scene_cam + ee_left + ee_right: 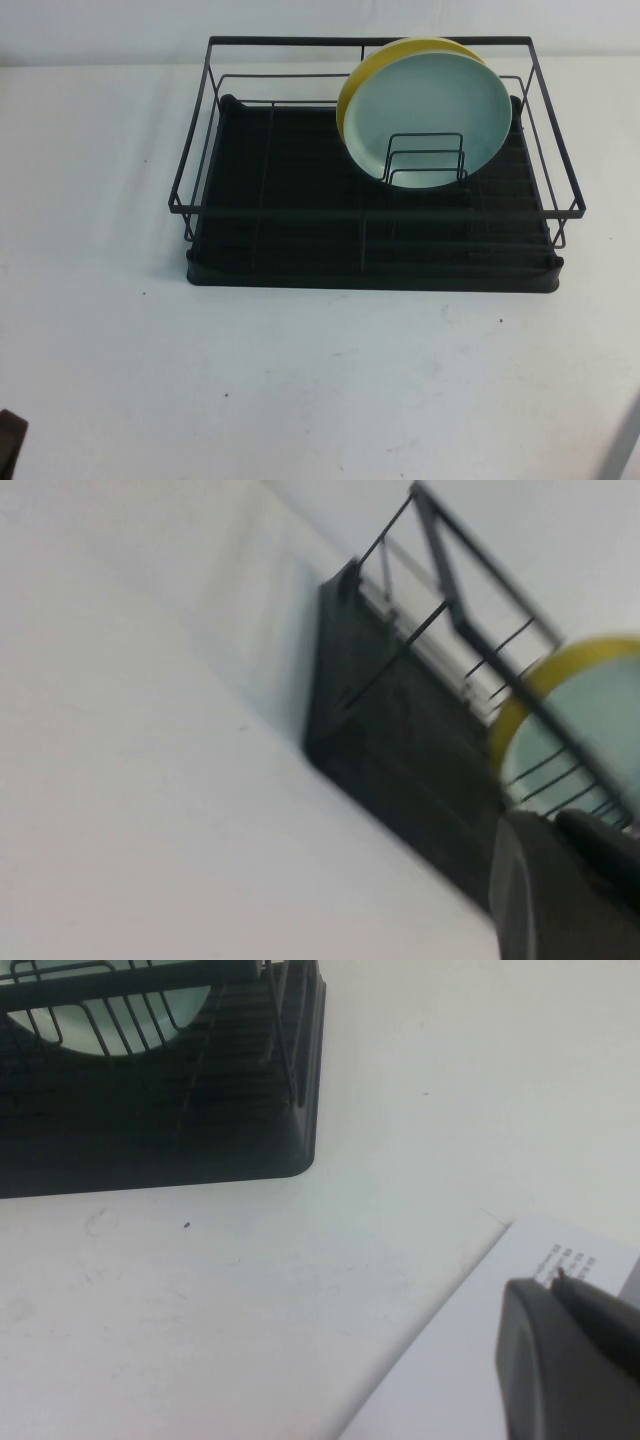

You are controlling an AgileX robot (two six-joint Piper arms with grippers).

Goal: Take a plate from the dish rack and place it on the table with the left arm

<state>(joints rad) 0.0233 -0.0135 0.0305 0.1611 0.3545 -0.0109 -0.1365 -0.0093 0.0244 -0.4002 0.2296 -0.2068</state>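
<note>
The pale mint-green plate [432, 117] stands on edge in the right back part of the black wire dish rack [280, 210], leaning on a yellow plate [365, 75] behind it, with small wire dividers in front. It also shows in the left wrist view [600, 725]. My left gripper [555, 825] is shut and empty, low over the white table [300, 380], well to the left front of the rack. Only a dark bit of the left arm [10, 442] shows in the high view. My right gripper [550, 1280] is shut and empty, at the table's right front.
A white printed sheet [460, 1360] lies under my right gripper by the table's edge. The rack's front right corner [300, 1155] is some way from that gripper. The edge of the sheet shows at the front right corner.
</note>
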